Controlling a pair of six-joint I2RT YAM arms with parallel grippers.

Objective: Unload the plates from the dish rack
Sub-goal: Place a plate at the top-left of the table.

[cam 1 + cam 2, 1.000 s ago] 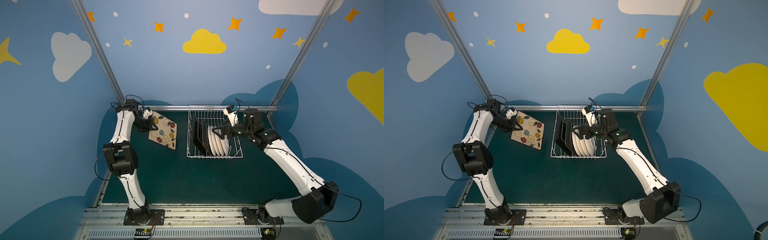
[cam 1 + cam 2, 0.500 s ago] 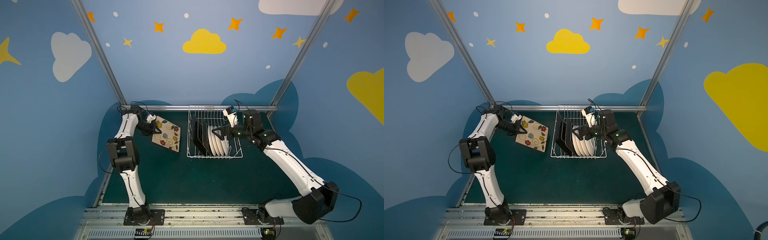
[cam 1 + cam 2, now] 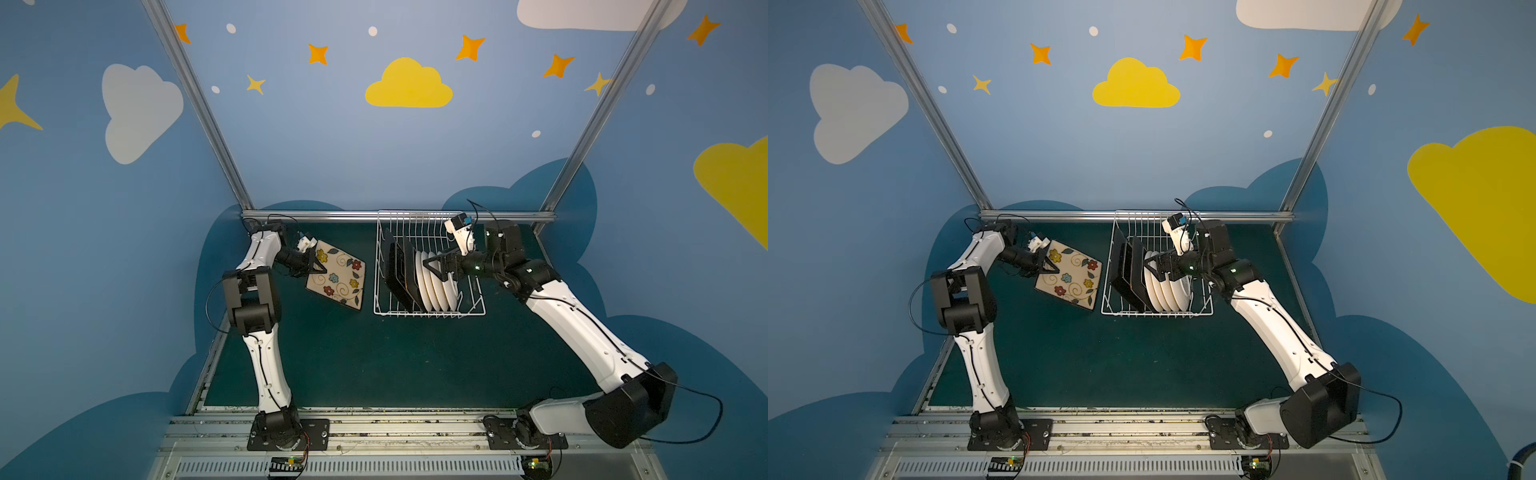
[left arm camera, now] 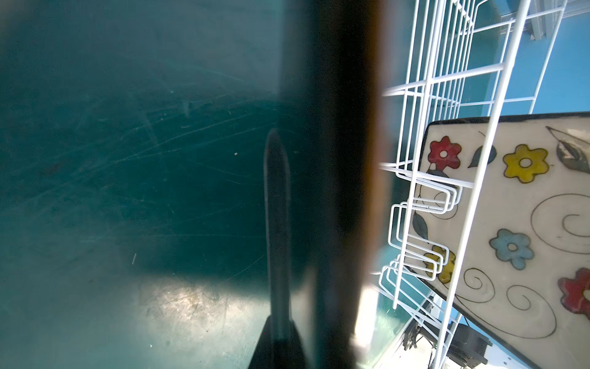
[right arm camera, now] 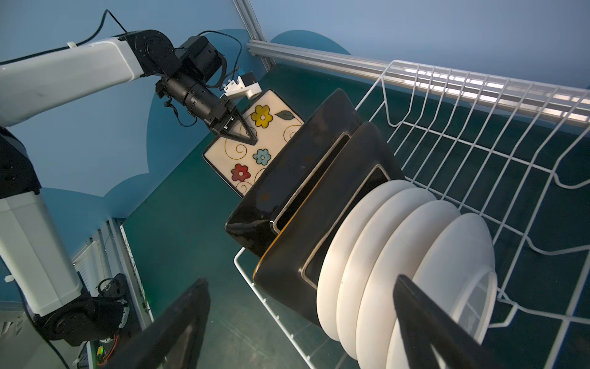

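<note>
The left gripper (image 3: 318, 266) clamped the edge of 1 square plate (image 3: 338, 276), cream-faced with coloured flowers and swirls, held tilted near the green table's (image 3: 374, 365) far left corner, beside the white wire dish rack (image 3: 428, 313). At the far edge, the rack held black-backed square plates (image 3: 395, 270) and 4 round white plates (image 3: 436, 286) on edge. The right gripper (image 3: 430, 266) was spread wide above the round ones.
</note>
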